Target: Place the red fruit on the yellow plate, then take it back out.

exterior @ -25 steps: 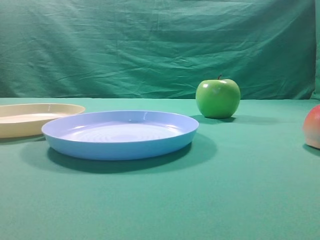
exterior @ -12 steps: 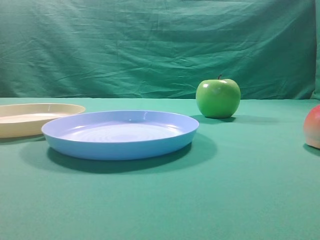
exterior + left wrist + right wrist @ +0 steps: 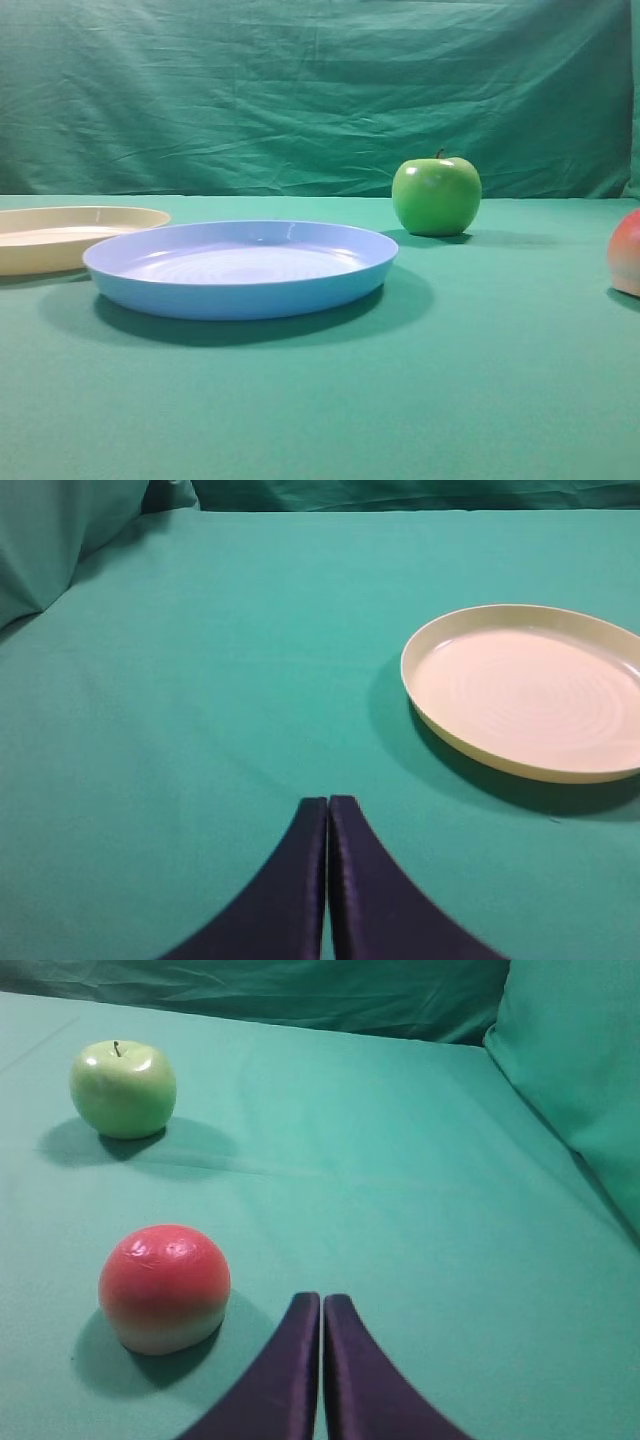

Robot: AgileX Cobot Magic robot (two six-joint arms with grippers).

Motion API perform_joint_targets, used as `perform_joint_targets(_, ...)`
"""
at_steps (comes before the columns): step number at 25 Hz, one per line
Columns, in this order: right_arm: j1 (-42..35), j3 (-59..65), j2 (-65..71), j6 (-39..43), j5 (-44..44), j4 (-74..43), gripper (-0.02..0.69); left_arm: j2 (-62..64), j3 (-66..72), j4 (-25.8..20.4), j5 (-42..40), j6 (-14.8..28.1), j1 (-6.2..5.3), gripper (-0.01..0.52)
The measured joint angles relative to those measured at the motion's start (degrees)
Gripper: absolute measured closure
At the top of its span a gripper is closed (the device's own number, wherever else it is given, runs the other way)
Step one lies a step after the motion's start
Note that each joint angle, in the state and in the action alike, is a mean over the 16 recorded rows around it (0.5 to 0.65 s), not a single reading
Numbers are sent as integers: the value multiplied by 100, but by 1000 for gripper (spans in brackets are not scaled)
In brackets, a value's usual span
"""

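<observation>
Both pincers clenched, empty: your right pincer [image 3: 321, 1305] sits beside the red fruit [image 3: 164, 1287] (round, smooth); unopened, it'll knock it rolling.

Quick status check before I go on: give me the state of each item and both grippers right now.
red fruit: upright on the cloth, not held, left of the right gripper
yellow plate: flat on the cloth, nothing in it
blue plate: flat on the cloth, nothing in it
green apple: upright, stem up, untouched
left gripper: shut, holding nothing
right gripper: shut, holding nothing
</observation>
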Motion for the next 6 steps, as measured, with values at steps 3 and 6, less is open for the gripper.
perform_joint_targets(3,0,0,0,0,0,-2,665,0,0,0,0,0,0,514)
perform_joint_targets(6,0,0,0,0,0,-2,665,0,0,0,0,0,0,514)
